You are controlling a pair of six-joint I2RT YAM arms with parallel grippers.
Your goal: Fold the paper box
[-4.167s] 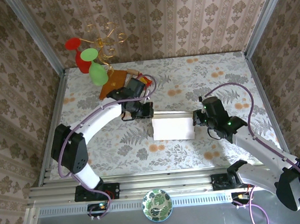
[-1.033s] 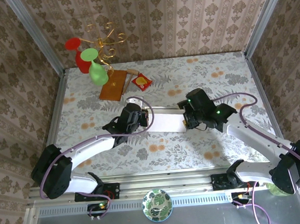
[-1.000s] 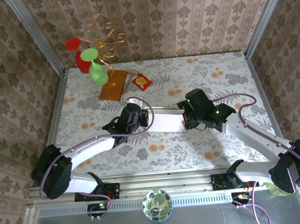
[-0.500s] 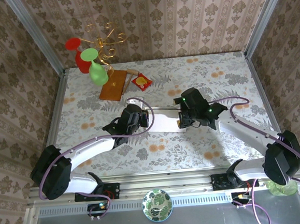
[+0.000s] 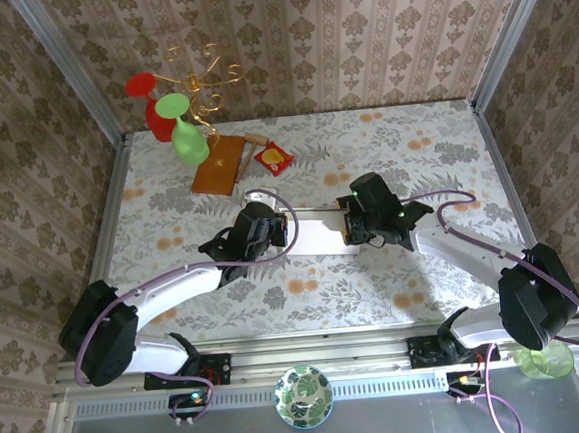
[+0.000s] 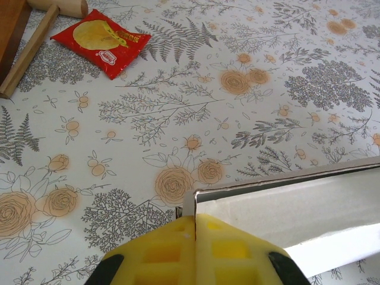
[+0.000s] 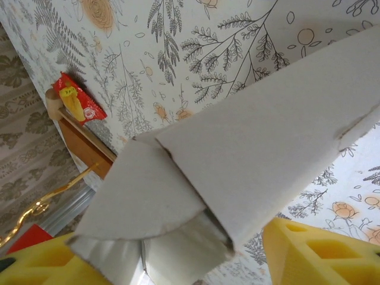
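On the left, left jaws fully closed, pinching a corner of the paper box (image 5: 321, 238), mid-bench (image 5: 395, 158) between the two arms. Off-white thin cardboard, one long wall raised, inner face greyish. On the right, right jaws parted wide around its end, creased flaps folded inward there.

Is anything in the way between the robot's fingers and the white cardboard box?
Nothing visible is. The left gripper is shut on an edge of the off-white cardboard paper box, and the right gripper straddles its other end with open yellow fingers. The red snack packet and brown wooden board lie apart at the far left.
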